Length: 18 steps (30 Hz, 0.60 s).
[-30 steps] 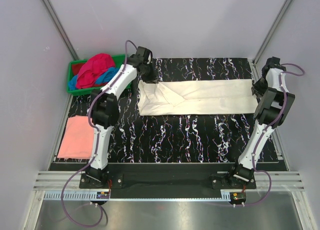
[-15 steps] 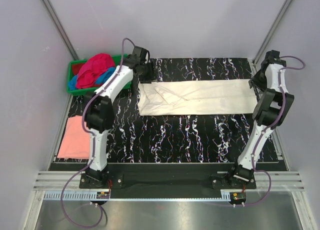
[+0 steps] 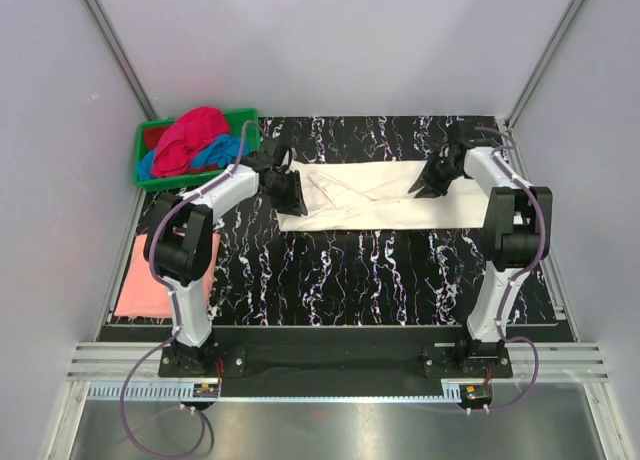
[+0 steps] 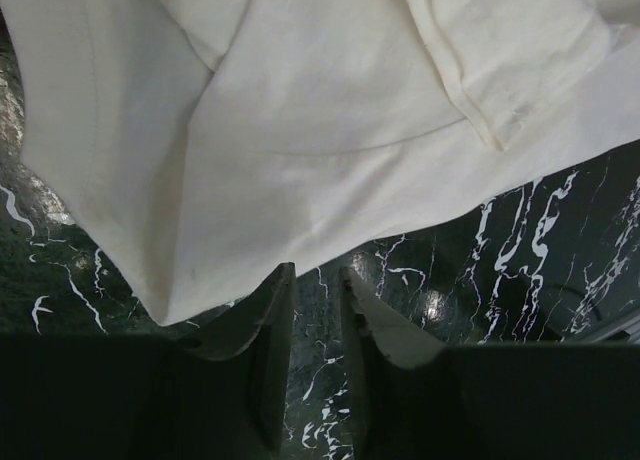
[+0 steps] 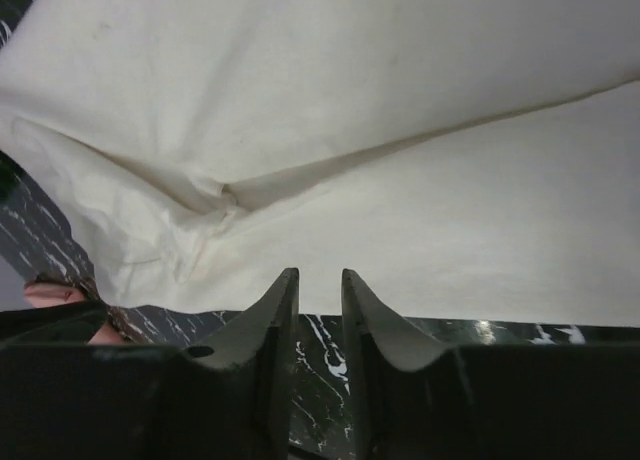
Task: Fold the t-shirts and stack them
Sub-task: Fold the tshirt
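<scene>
Counting the cloth gave five t-shirts: one cream t-shirt (image 3: 380, 198), one salmon-pink t-shirt (image 3: 150, 275), one magenta-red t-shirt (image 3: 190, 138), one dark red t-shirt and one blue t-shirt (image 3: 216, 152) (image 3: 142, 176). The last three were heaped together in a single green crate. Two arms worked the scene, each with one gripper. All of it sat on a black table (image 3: 350, 270) veined with white like marble, closed in by plain pale walls (image 3: 350, 40) on three sides. The cream t-shirt lay flat as a long folded band stretched between the two grippers, with creases and an overlapping flap near its left end. The left gripper (image 3: 285, 190) hung low at that left end. In its wrist view the fingers (image 4: 270, 320) stood a narrow gap apart with only bare table between them, pinching nothing, and the shirt's edge lay right at the fingertips and ran on ahead of them. The right gripper (image 3: 425, 183) hung low over the band towards its right end, and its fingers (image 5: 275, 320) were parted by the same slim gap — nothing between them. The cloth's edge met their tips and a diagonal fold ran just beyond. The crate stood near the left gripper on its outer, far side. The salmon-pink t-shirt lay folded well apart from both grippers, back beside the left arm's base.
</scene>
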{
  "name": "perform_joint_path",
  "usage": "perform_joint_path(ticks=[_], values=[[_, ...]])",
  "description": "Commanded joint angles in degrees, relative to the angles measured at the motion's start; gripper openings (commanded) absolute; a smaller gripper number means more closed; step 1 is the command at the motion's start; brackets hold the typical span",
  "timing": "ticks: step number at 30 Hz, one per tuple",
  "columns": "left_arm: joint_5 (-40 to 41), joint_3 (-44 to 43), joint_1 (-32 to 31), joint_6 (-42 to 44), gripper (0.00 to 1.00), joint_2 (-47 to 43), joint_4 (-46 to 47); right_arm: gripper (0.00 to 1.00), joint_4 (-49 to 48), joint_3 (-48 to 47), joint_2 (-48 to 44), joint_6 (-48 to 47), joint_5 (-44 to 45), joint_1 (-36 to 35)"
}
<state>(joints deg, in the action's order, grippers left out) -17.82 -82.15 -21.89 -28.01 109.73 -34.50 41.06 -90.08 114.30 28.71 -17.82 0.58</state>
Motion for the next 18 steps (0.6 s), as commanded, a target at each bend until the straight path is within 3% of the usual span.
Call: perform_joint_path(ticks=[1,4,6,11,18], values=[[-0.98,-1.26,0.09,1.29,0.28,0.83,4.79,0.29,-7.12,2.54,0.74,2.49,-9.67,-2.06],[-0.02,-1.52,0.09,1.55,0.25,2.85,4.89,0.13,-8.36,3.60,3.11,3.19,-12.85,-3.13],[2.52,-1.43,0.09,1.73,0.23,4.35,2.78,0.10,-8.54,4.56,3.82,2.50,-12.94,-3.13],[10.07,1.29,0.53,1.99,0.21,5.84,-2.66,0.09,-7.04,8.68,3.83,-1.02,-10.22,-3.04],[11.23,3.93,0.71,4.63,0.21,4.35,-3.03,0.12,-8.19,15.29,1.72,-4.53,-6.79,-3.13]])
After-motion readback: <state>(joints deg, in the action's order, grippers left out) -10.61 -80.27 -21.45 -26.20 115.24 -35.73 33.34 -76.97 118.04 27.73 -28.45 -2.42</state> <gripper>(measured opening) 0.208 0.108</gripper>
